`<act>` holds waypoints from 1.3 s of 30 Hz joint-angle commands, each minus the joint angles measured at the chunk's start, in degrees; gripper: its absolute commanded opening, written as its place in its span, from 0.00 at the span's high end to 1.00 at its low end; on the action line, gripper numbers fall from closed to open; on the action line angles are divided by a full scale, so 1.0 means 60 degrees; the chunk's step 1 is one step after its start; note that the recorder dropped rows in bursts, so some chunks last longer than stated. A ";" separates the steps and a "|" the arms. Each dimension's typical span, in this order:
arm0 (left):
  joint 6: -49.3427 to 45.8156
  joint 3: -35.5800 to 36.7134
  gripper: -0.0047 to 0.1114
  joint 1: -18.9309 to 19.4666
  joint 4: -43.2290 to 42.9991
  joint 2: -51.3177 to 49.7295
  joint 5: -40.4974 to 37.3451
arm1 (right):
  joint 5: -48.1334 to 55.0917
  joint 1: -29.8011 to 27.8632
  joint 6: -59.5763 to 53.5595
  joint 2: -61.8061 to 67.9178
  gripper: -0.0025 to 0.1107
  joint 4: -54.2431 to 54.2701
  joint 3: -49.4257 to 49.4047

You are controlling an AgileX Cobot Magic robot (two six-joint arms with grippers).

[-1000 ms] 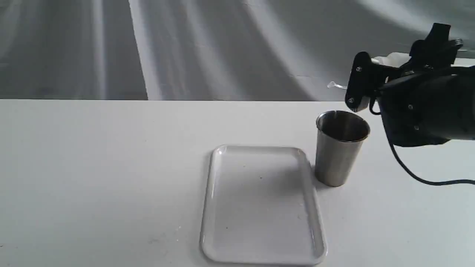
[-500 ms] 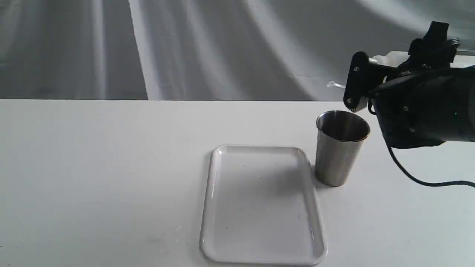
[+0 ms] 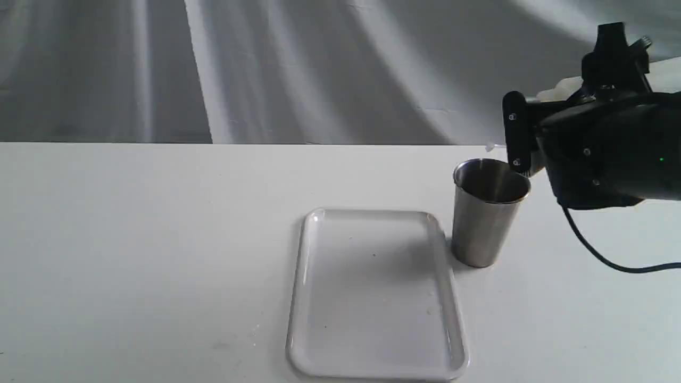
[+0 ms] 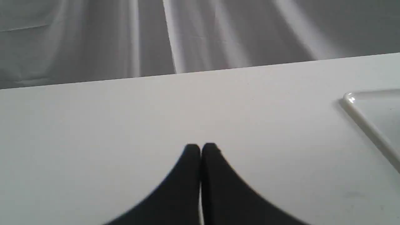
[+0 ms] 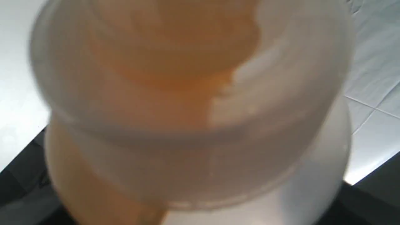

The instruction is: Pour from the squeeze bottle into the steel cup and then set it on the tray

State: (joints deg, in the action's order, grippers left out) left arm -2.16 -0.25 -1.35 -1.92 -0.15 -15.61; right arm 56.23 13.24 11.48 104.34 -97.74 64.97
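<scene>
Clamping the squeeze bottle [image 5: 193,125] near the steel cup [image 3: 487,218], right hand [image 3: 524,135]; left hand [image 4: 200,150] together.

Translucent squeeze bottle [image 5: 200,125] with amber liquid aloft near upright steel cup [image 3: 488,218], cup just beside flat white tray [image 3: 372,298]

The steel cup [image 3: 487,223] stands on the desk [image 3: 133,239] just right of the tray [image 3: 296,298] (its far corner); the squeeze bottle [image 5: 193,131] hangs above-right.
</scene>
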 commanded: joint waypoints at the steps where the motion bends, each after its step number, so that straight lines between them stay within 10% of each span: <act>1: 0.0011 0.0042 0.96 0.0015 0.0006 0.0024 0.0066 | 0.0274 0.0011 -0.0700 -0.0226 0.90 -0.0368 0.0078; 39: 0.0048 0.0042 0.96 0.0015 0.0006 0.0024 0.0066 | -0.0017 0.0011 -0.2477 -0.0376 0.90 -0.0368 0.0078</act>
State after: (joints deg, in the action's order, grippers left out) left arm -2.16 -0.25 -1.35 -1.92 -0.15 -15.61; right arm 55.79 13.24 -2.99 103.15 -97.74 64.97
